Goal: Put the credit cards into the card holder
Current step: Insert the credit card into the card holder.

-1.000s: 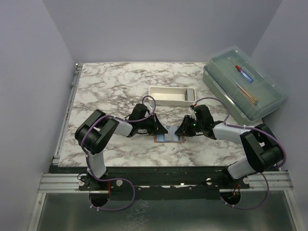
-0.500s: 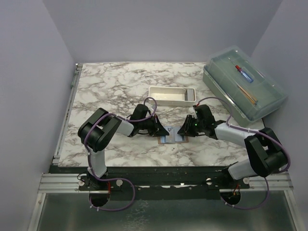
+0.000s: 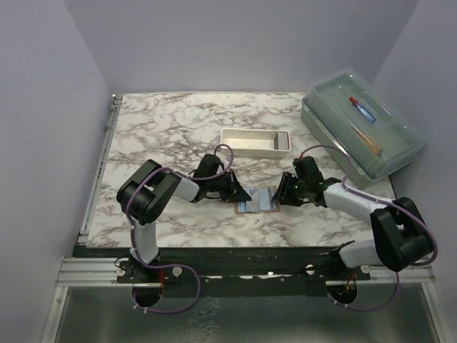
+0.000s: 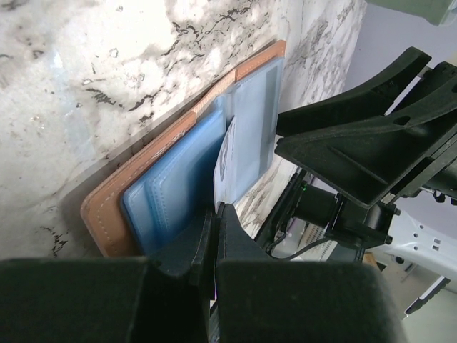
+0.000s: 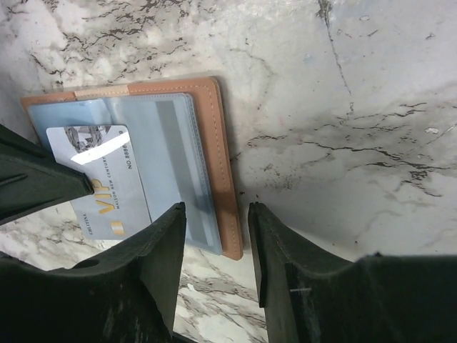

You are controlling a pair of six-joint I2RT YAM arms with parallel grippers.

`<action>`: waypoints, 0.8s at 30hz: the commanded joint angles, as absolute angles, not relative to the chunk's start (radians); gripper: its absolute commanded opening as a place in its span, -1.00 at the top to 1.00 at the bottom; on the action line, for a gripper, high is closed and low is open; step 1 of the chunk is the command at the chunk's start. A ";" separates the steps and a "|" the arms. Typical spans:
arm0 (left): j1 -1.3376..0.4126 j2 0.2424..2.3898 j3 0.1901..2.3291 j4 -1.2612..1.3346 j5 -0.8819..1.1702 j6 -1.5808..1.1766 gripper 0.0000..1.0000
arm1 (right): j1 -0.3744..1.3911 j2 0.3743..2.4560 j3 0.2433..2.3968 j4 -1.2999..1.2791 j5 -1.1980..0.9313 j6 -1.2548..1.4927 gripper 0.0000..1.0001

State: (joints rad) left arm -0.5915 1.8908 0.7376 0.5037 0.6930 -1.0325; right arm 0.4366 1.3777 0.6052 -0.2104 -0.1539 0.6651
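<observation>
The card holder (image 3: 251, 206) is lying open on the marble worktop (image 3: 164, 136), near the front edge and between the two arms. It is showing a tan-brown outer border with light stitching, and inside it two blue-grey panels with clear pockets.

The left pincer (image 4: 216, 218) is pressing its fingers fully together on the lower edge of a credit card (image 5: 107, 179). The card is pale blue to whitish, and it is resting over the inner panel of the card holder.

The right pincer (image 5: 216, 214) is standing about half open and is gripping nothing. Its fingers are hanging just over the right border of the card holder.

The top view is showing the whole scene. There the white tray (image 3: 255, 131) is sitting behind the card holder and the large clear box (image 3: 364, 132) is at the far right, both well apart from it.

The left wrist view is showing the card almost edge-on, tilted up from the blue panel, with the right pincer just behind it.

Only the right wrist view is showing the face of the card, with gold "VIP" letters and small print. It is also showing the card holder's brown right border between its own fingers.
</observation>
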 commanded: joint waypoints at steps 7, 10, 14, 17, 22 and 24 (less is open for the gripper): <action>-0.615 1.935 0.780 0.466 0.706 -1.024 1.00 | 0.429 1.498 0.574 -0.078 -0.290 0.627 0.39; -0.623 1.939 0.796 0.466 0.699 -1.031 1.00 | 0.429 1.508 0.565 -0.032 -0.328 0.648 0.54; -0.618 1.915 0.778 0.462 0.657 -1.043 1.00 | 0.428 1.511 0.560 -0.027 -0.329 0.662 0.61; -0.607 1.899 0.759 0.462 0.630 -1.056 1.00 | 0.429 1.511 0.547 -0.019 -0.322 0.667 0.62; -0.580 1.871 0.727 0.472 0.578 -1.079 1.00 | 0.429 1.525 0.536 -0.009 -0.328 0.671 0.70; -0.569 1.850 0.710 0.475 0.556 -1.084 1.00 | 0.429 1.519 0.530 -0.009 -0.330 0.675 0.71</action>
State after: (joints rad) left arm -0.5865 1.8931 0.7486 0.4767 0.6785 -1.0683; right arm 0.4107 1.4815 0.5766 0.0296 -0.2779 0.6605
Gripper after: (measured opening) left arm 0.017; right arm 0.150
